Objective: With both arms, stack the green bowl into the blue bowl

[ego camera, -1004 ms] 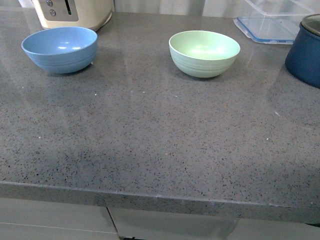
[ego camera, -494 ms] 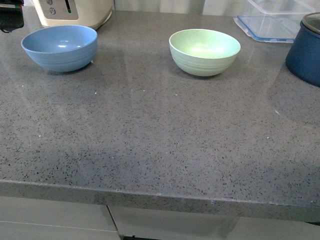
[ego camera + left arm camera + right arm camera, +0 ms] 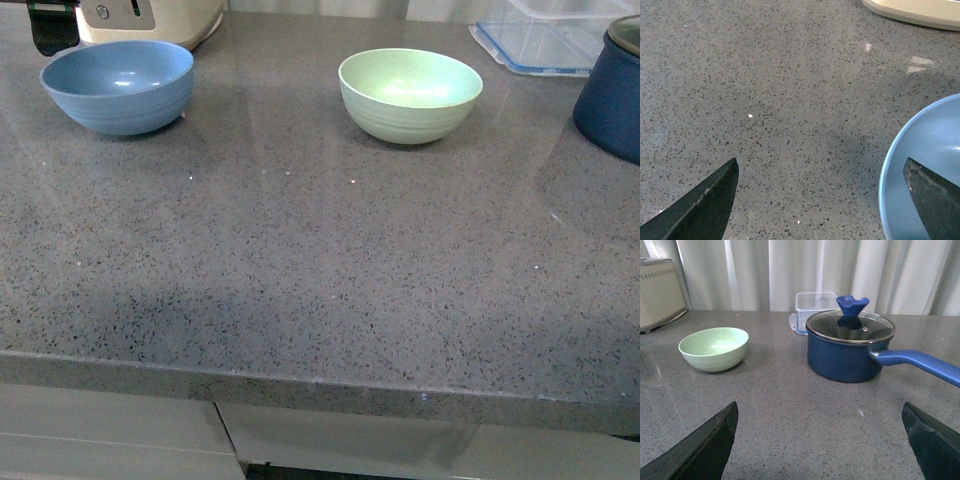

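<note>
While left gripper (image 3: 820,161) gapes beside blue bowl (image 3: 117,85), right gripper (image 3: 820,407) gapes too; green bowl (image 3: 410,93) untouched.

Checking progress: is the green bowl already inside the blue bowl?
No, the green bowl sits on the counter, well apart from the blue bowl.

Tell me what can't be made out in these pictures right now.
Left tool: front view shows only a black scrap, cut by the top edge.
Right tool: absent from front view; wrist view shows fingertips only.
Light sky-blue round matte bowl: left wrist view, cut by the frame edge.
Dark navy metal pot: front view, cut by the right edge.
Cream appliance: front view, top cut off.
</note>
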`<state>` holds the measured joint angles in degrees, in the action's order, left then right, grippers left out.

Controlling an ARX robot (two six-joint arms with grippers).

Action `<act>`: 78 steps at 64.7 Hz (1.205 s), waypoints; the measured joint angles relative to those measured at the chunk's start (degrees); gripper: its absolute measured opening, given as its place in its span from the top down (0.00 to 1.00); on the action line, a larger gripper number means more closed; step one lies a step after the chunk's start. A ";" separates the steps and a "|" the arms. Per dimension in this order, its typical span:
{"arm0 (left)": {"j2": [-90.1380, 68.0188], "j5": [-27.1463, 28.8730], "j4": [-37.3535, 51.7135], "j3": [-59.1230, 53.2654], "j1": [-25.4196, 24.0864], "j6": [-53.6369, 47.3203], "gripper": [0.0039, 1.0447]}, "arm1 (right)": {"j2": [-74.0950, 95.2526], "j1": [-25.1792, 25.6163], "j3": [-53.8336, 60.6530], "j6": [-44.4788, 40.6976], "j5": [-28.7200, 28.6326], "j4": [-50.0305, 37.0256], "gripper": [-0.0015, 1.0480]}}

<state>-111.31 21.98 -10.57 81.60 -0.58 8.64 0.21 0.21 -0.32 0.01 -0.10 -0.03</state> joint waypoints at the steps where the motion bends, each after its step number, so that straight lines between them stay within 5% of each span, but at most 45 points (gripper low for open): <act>1: -0.28 -0.04 -0.07 0.26 0.04 0.13 0.06 | 0.00 0.00 0.00 0.00 0.02 0.00 0.10; 49: -6.64 -1.38 -1.25 3.45 0.55 4.87 0.06 | 0.00 0.00 0.00 0.00 0.02 0.00 0.10; 78: -7.19 -1.27 -3.02 4.90 1.36 8.90 0.71 | 0.00 0.00 0.00 0.00 0.00 0.00 0.10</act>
<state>-118.50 20.71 -13.58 86.50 0.78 17.54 0.21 0.21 -0.32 0.01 -0.10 -0.03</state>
